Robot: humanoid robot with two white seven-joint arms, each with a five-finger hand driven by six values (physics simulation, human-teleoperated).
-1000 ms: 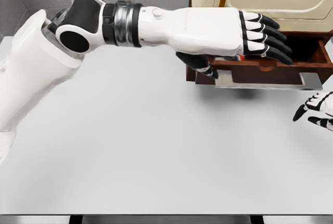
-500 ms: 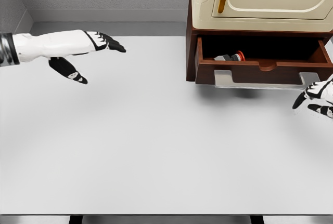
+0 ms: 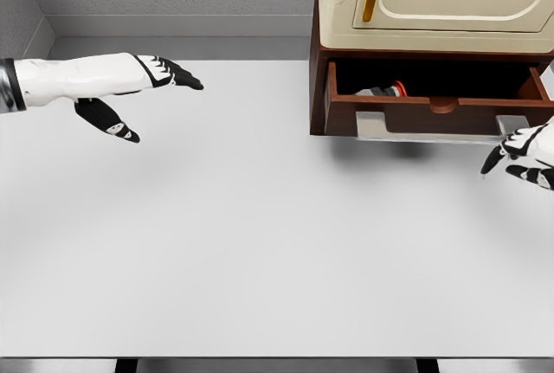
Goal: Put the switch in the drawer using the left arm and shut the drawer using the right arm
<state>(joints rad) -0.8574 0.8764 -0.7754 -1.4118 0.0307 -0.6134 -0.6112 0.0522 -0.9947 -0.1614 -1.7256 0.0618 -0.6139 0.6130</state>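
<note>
The left robot hand [image 3: 130, 79] was open and held nothing: fingers extended together toward the right, thumb hanging below, forearm level above the tabletop [image 3: 260, 243] at its far left. The right robot hand [image 3: 524, 155] had loosely curled fingers, empty, at the drawer [image 3: 433, 113] handle's right end; contact could not be determined. The switch [image 3: 385, 90] lay inside the open drawer, long axis left-right, red end pointing right.

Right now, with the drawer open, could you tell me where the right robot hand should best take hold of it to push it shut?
Probably the flat grey handle along the drawer front, near its right end. It juts out toward the table, giving a broad face to press. The right robot hand sits just in front of that end, so come from the front and push straight back. The switch lies inside.
</note>
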